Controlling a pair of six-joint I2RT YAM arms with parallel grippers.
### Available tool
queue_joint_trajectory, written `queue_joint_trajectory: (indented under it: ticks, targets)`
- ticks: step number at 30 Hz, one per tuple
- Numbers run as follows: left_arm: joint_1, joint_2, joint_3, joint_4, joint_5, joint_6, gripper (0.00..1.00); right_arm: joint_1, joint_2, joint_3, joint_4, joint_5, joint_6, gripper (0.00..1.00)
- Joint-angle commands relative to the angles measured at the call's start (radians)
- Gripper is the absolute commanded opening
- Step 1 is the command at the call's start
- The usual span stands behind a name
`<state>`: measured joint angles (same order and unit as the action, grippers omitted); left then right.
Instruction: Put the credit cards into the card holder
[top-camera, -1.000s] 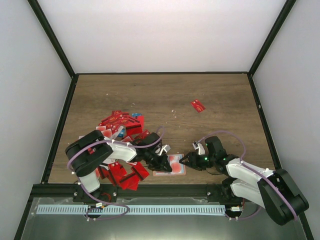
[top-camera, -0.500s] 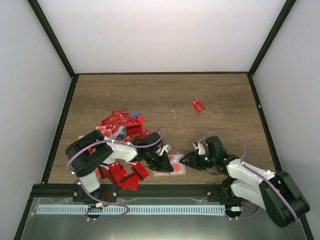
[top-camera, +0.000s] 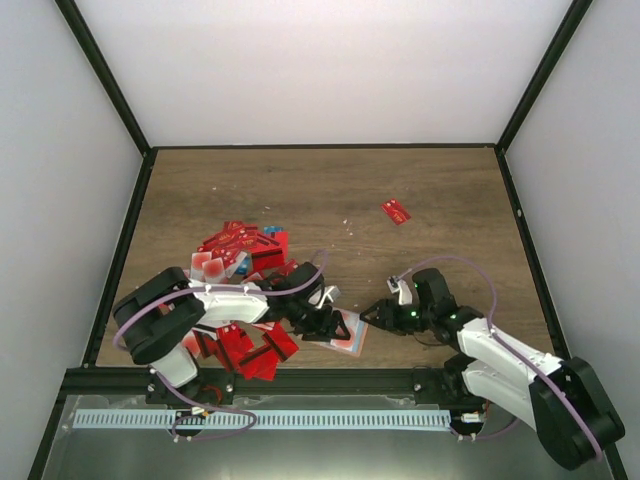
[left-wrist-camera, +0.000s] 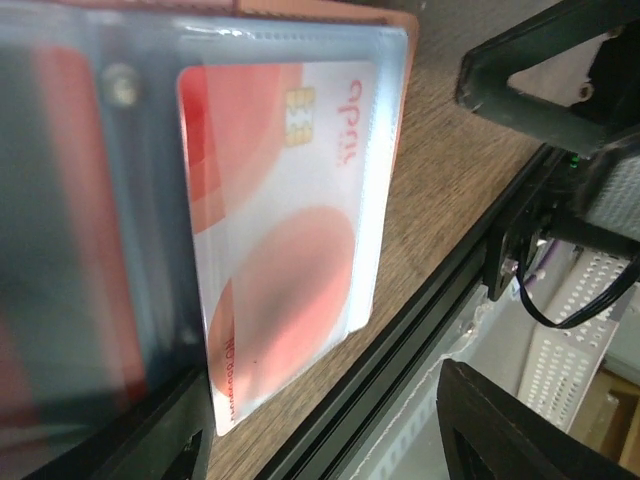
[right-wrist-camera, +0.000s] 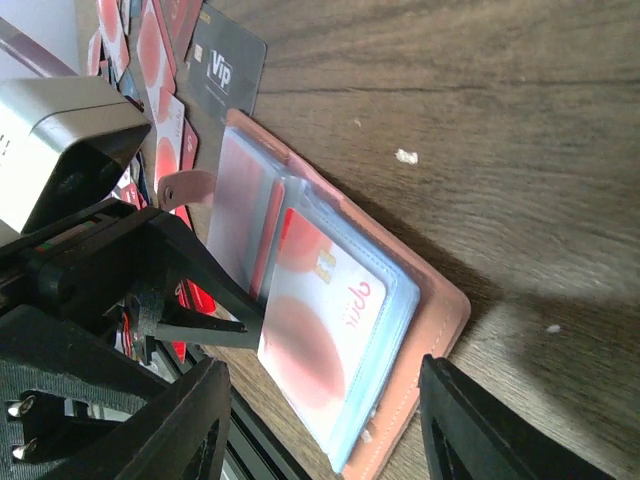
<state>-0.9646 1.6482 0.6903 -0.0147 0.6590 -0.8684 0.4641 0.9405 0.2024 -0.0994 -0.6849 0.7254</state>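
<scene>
We list: card holder (right-wrist-camera: 436, 318), salmon leather-like cover, matt, stitched along the edge; its sleeves (right-wrist-camera: 245, 190), clear glossy plastic, slightly cloudy; sleeved credit card (left-wrist-camera: 290, 250), smooth plastic with a metallic chip; black card (right-wrist-camera: 228, 60), smooth plastic; table (right-wrist-camera: 480, 90), matt wood grain.

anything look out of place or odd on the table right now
One red card lies alone toward the far right of the table, well apart from the messy pile on the left. The pale card in the card holder seems to sit neatly inside its clear sleeve.
</scene>
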Motion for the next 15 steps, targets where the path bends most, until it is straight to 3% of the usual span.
queue_joint_trajectory:
  ticks: [1, 6, 12, 15]
  targets:
    - [-0.001, -0.034, 0.009, -0.129, -0.07, 0.035, 0.66, -0.007, -0.023, 0.061, -0.07, 0.036, -0.035, 0.54]
    - [-0.001, -0.081, 0.03, -0.196, -0.088, 0.057, 0.75, -0.007, -0.042, 0.086, -0.103, 0.037, -0.04, 0.54]
    - [-0.002, -0.129, 0.1, -0.358, -0.207, 0.125, 0.76, -0.007, -0.085, 0.041, -0.044, -0.065, 0.034, 0.54]
    - [-0.001, -0.12, 0.106, -0.376, -0.233, 0.148, 0.71, -0.002, -0.1, -0.016, 0.036, -0.122, 0.106, 0.54]
